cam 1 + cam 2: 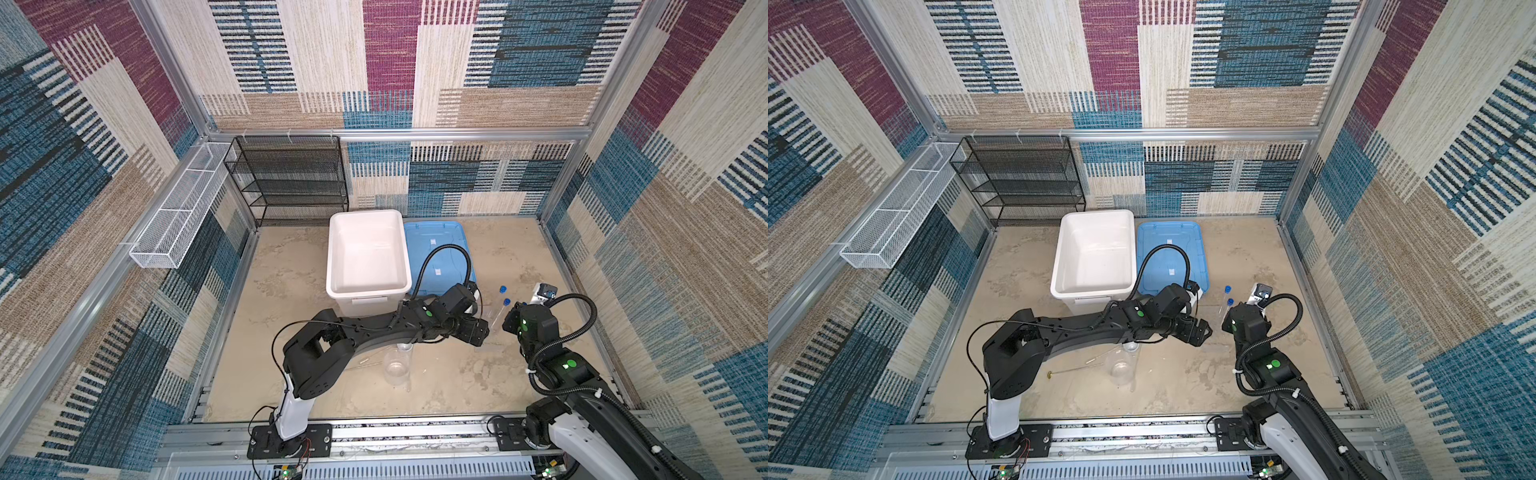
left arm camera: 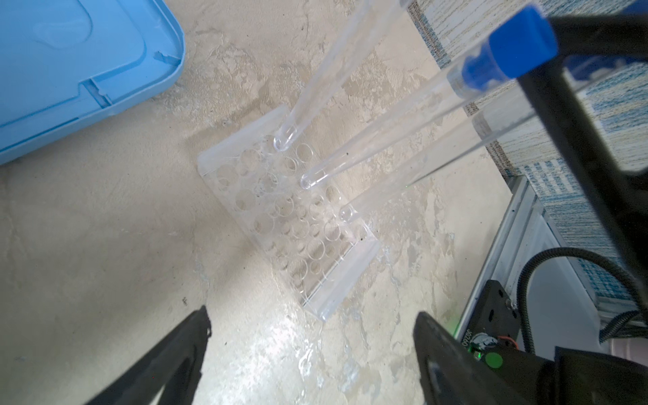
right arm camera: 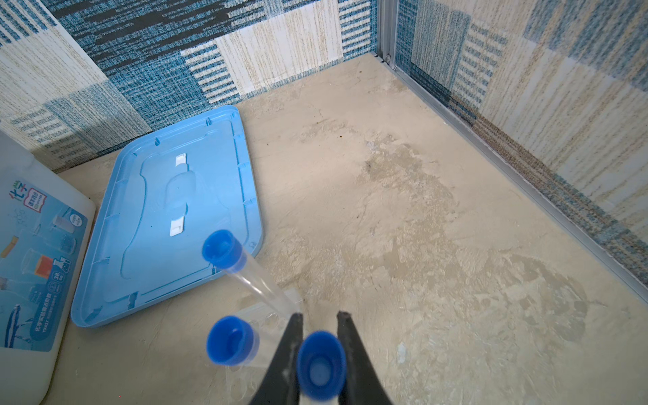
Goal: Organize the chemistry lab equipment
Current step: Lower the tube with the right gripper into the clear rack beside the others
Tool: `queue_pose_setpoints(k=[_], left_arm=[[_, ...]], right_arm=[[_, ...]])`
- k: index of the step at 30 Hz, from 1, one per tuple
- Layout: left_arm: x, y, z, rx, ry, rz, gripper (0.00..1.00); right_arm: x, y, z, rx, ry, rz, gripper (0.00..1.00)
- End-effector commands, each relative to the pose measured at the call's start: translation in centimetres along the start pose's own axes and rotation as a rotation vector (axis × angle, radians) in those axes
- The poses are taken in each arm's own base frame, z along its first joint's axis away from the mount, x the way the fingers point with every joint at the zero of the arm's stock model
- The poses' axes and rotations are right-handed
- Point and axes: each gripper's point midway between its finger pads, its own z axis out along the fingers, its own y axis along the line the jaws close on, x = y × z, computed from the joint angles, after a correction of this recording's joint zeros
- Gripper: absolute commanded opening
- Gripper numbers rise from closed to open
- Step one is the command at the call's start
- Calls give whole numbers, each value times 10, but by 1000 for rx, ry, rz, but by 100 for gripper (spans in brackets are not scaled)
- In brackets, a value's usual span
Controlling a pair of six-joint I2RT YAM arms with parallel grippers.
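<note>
Gripping a third blue-capped test tube [image 3: 321, 366] just under its cap, right end effector [image 3: 319, 317] with narrow black fingers [image 3: 291, 336] pressed to either side of the tube, above the clear tube rack [image 2: 280, 224] on the table [image 1: 457, 374]. Standing tilted in the rack, two more test tubes [image 3: 245, 277] with blue caps, seen in both top views just left of the right wrist. In the left wrist view, lower tip of the held tube down at a hole on the rack's edge; whether seated or just above, cannot tell. Left end effector [image 2: 312, 322] spread wide open and empty, poised above the near end of the rack. Clear beaker [image 1: 1121, 368] upright near the front middle of the table, small funnel-like cup [image 1: 1131, 345] just behind it, thin metal rod [image 1: 1075, 369] lying to its left. White bin [image 1: 365, 257] and blue lid [image 1: 1169, 257] side by side at the back, black mesh shelf [image 1: 291, 178] behind.
</note>
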Motion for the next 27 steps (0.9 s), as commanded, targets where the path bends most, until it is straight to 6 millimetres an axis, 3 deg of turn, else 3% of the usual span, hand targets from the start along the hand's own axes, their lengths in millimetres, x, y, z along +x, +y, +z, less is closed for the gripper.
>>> queue_pose_setpoints(k=[1, 10, 14, 27], left_arm=[[-1, 0, 1, 1, -6, -14, 93], [0, 9, 6, 2, -1, -52, 93], [-1, 10, 9, 7, 6, -67, 91], [1, 18, 32, 7, 65, -136, 85]], right_arm=[[-3, 3, 1, -4, -10, -8, 13], [-2, 18, 4, -64, -13, -27, 12], [2, 15, 3, -48, 7, -38, 12], [-4, 30, 7, -61, -42, -172, 12]])
